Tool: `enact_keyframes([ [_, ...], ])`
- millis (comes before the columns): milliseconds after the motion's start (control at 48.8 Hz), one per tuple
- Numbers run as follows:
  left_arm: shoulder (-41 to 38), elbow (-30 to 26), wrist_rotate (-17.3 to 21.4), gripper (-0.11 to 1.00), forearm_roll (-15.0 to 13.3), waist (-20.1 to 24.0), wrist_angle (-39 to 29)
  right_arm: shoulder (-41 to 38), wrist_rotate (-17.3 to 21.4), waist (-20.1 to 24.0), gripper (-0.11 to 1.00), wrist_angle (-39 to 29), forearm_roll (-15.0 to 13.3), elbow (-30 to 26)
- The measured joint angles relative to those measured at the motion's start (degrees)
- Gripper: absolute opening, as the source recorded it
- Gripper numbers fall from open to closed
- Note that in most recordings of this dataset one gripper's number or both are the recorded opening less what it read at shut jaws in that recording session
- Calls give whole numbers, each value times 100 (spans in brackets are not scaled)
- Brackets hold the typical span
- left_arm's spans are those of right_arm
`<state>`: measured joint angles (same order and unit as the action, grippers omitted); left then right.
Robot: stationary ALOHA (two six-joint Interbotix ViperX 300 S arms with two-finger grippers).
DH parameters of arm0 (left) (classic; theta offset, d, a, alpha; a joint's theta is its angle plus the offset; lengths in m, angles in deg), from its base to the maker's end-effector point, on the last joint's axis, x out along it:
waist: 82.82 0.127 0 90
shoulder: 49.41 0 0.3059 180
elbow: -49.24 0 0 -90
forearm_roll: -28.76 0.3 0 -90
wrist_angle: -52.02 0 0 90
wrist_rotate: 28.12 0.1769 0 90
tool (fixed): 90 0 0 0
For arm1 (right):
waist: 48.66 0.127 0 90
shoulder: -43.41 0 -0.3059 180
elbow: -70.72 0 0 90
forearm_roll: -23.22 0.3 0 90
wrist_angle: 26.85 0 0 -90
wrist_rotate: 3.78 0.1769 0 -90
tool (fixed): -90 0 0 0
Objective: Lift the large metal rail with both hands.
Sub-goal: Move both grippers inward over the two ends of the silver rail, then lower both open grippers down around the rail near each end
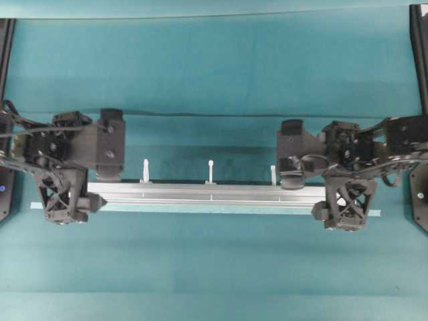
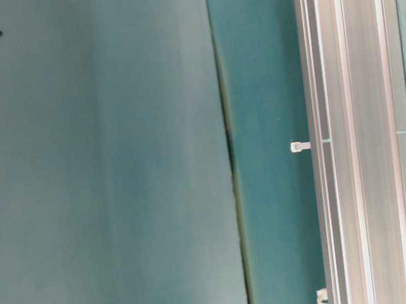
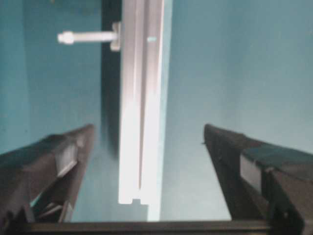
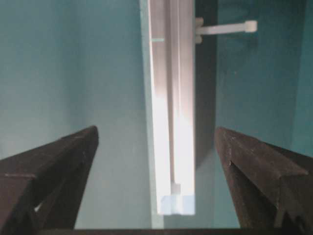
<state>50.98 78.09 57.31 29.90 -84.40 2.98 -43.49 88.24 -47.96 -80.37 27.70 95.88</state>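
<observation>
A teal cloth (image 1: 214, 67) covers the whole table, with a crease (image 1: 200, 115) running across it. Light falls evenly; dark upright frames (image 1: 420, 53), possibly posts, stand at both edges.

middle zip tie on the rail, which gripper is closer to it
Right, slightly. The middle zip tie sits nearer the right gripper at the rail's right end; the left gripper straddles the far end.

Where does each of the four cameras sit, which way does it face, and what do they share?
Overhead: above, looking down on the rail, left gripper and right gripper.
Table-level: low, picture turned sideways, showing rail and zip-tie tail; only a dark corner scrap of the rig.
Left wrist: looks along the rail's end between open fingers.
Right wrist: the same at the other end, between open fingers.
Shared: every view shows the rail.
</observation>
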Motion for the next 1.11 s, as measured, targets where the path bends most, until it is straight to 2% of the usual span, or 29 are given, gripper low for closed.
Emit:
enact_keyframes([
  [246, -448, 264, 53, 99, -9, 9, 580, -237, 0, 9, 96, 272, -62, 220],
  [656, -1397, 492, 53, 99, -9, 53, 1477, -712, 0, 44, 96, 1257, -62, 580],
  [1107, -1644, 571, 62, 99, -9, 114, 1819, -993, -9, 44, 96, 1626, -185, 809],
])
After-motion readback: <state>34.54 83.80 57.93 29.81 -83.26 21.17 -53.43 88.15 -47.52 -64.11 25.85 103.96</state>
